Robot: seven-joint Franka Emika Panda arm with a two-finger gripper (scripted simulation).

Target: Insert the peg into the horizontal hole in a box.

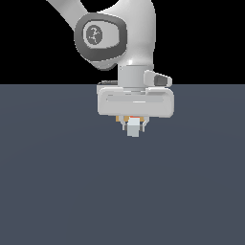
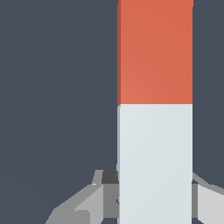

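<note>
My gripper (image 1: 133, 127) hangs low over the dark floor at the middle of the exterior view, shut on the peg (image 1: 133, 129). Only the peg's pale whitish end faces that camera. In the wrist view the peg (image 2: 155, 109) runs away from the hand, its pale half near the fingers (image 2: 94, 201) and its red-orange half beyond. Thin tan slivers (image 1: 125, 118) show under the hand on either side of the peg; they look like the box, which is almost wholly hidden behind the gripper. The hole is hidden.
A flat dark blue-grey floor (image 1: 57, 182) spreads all around the gripper. The white arm (image 1: 134, 38) rises above the hand against a black background.
</note>
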